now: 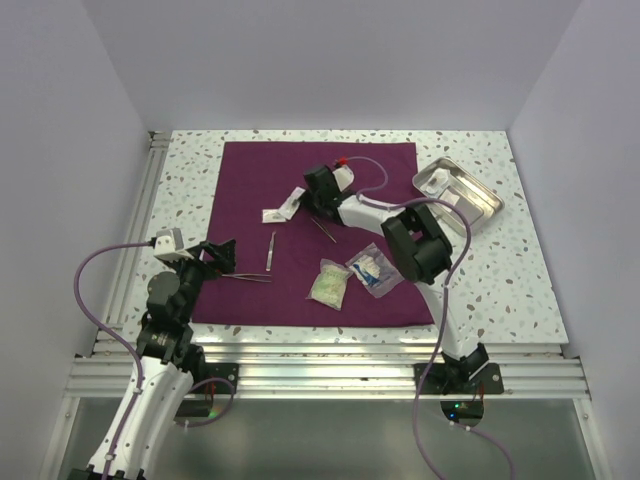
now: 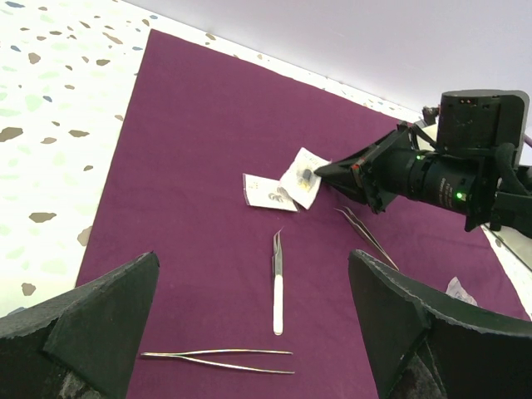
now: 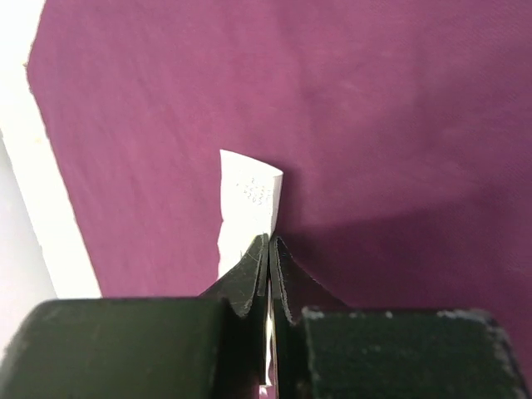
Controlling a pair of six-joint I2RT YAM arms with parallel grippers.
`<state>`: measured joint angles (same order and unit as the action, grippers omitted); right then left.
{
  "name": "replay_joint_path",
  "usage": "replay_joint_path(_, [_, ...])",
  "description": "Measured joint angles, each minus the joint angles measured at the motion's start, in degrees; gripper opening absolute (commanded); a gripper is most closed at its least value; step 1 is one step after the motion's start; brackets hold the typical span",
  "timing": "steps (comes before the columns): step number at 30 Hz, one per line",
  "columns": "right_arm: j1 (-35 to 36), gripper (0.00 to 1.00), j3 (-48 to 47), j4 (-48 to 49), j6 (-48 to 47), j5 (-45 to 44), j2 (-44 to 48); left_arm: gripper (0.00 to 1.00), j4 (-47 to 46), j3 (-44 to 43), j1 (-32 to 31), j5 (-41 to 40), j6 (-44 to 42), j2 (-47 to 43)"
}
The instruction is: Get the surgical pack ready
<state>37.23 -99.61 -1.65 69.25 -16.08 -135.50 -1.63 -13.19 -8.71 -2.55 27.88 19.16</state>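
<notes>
The surgical pack's plum-purple cloth lies spread as a big square sheet; it also shows in the left wrist view and the right wrist view. My right gripper is shut on a small white packet low over the cloth's upper middle; the same packet shows in the left wrist view. My left gripper is open and empty, hovering over the cloth's left part above steel forceps and white-handled tweezers.
A second white packet lies beside the held one. Another pair of forceps, a pale green pouch and a clear blue-printed pouch lie on the cloth. A steel tray sits at the back right.
</notes>
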Motion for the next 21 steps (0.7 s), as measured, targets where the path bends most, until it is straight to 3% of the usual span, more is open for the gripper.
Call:
replay_joint_path(10, [-4.59,0.00,15.56,2.71,-7.15,-0.48,16.94,1.00,0.00,0.00,0.00,0.02,0.00,0.00])
replay_joint_path(16, [-16.81,0.00,24.55,5.20,-11.28,1.97,31.47,1.00,0.00,0.00,0.00,0.00,0.00,0.00])
replay_joint_path(21, [-29.42,0.00,28.61,4.96,-14.34,5.75,37.33,1.00,0.00,0.00,0.00,0.02,0.00,0.00])
